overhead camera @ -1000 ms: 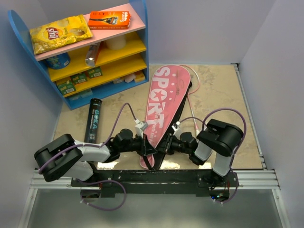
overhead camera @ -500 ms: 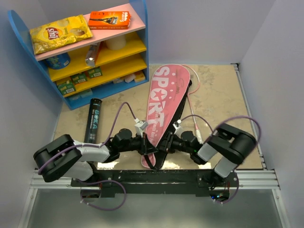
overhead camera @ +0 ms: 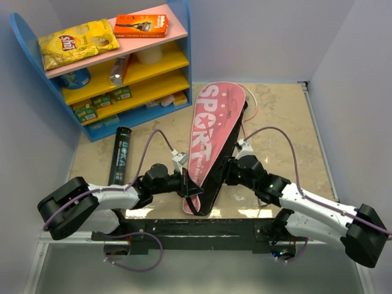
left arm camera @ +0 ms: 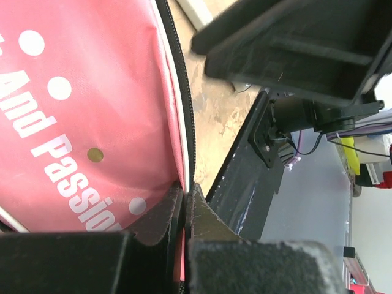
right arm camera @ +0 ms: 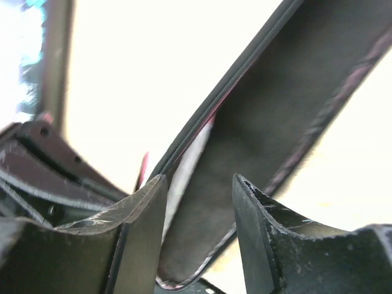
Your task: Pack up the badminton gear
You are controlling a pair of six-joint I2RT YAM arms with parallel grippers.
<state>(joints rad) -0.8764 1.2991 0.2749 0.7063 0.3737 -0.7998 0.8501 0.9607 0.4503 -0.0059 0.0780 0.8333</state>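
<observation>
Opening of the cover (overhead camera: pixel 211 128) looks like the step in hand: the left gripper (left arm camera: pixel 187 191) is clamped on its pink hem, the right gripper (right arm camera: pixel 199 179) stands parted with the black edge between its fingers (right arm camera: pixel 263 214), so next it likely must move right to the racket and grasp it.

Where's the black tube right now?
In the top view, the black tube lies left of the pink cover, just below the blue shelf.
</observation>
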